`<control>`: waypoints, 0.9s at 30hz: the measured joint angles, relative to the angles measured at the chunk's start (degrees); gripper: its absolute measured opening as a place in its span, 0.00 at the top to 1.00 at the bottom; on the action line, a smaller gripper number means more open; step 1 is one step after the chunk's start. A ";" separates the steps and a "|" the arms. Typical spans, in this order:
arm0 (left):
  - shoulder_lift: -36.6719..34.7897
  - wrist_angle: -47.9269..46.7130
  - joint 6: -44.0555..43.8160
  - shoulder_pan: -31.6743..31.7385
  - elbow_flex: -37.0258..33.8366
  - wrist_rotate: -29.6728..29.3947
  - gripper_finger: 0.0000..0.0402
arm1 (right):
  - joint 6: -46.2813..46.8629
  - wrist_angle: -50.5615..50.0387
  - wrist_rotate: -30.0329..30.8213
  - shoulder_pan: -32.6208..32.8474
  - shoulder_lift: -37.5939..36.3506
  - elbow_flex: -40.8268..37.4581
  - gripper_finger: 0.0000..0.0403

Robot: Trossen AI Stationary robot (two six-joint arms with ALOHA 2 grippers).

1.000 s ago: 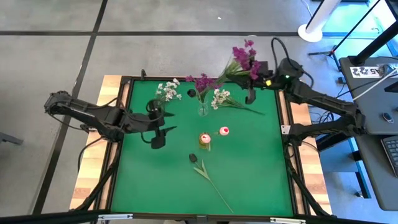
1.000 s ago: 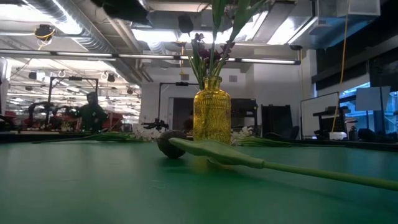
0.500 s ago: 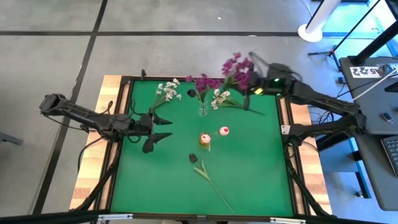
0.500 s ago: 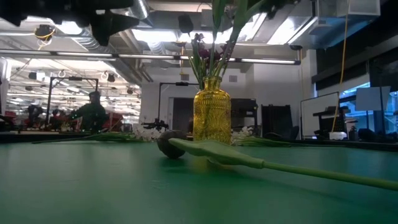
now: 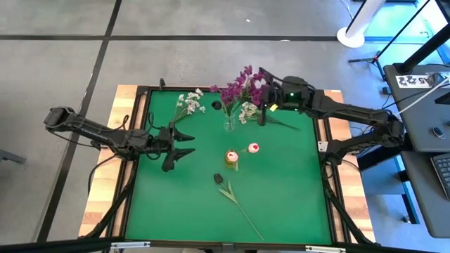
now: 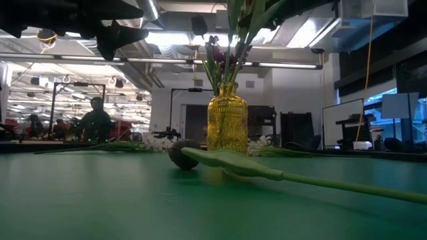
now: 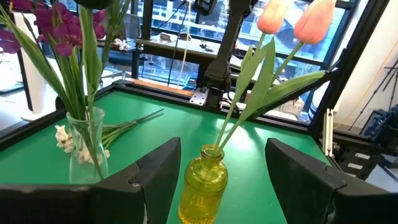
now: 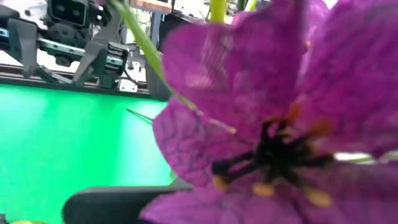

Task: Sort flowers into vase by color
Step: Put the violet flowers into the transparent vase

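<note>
The right gripper (image 5: 265, 98), clamped on a magenta sprig (image 5: 246, 81), holds it beside the clear vase (image 5: 229, 124) of magenta flowers; next, stem into its mouth; left gripper (image 5: 184, 143) waits, fingers apart.

Two vases: one yellow glass vase (image 5: 231, 160), one clear glass vase (image 5: 229, 125). Two pale pink tulip buds (image 7: 292, 17). One dark-budded green-stemmed flower (image 5: 232, 194) lying flat. Two dark robot arms.

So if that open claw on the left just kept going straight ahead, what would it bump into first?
Most likely the yellow vase with the pink tulips: it sits centred between the left gripper's open fingers, though how far ahead is unclear.
</note>
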 joint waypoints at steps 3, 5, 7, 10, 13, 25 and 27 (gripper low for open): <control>0.00 -0.01 0.00 0.04 0.00 0.00 0.43 | 0.01 0.63 -0.40 0.03 1.92 0.00 1.00; 0.00 -0.04 -0.02 0.04 0.00 0.00 0.43 | 0.03 0.66 -0.76 0.04 3.63 0.00 1.00; 0.00 -0.04 -0.02 0.04 0.00 0.00 0.43 | 0.05 0.10 -1.04 0.04 5.21 0.00 1.00; 0.02 -0.07 -0.02 0.04 0.00 -0.01 0.43 | 0.06 0.16 -1.08 0.04 7.09 0.00 1.00; 0.02 -0.08 -0.02 0.04 0.00 0.00 0.43 | 0.22 0.02 -1.08 0.04 8.51 0.00 0.99; 0.02 -0.63 -0.17 0.04 0.02 -0.02 0.43 | 1.90 -0.91 -1.57 0.04 9.03 0.00 0.78; 0.02 -0.65 -0.22 0.04 0.02 -0.02 0.43 | 2.08 -2.21 -1.25 0.04 8.56 0.02 0.71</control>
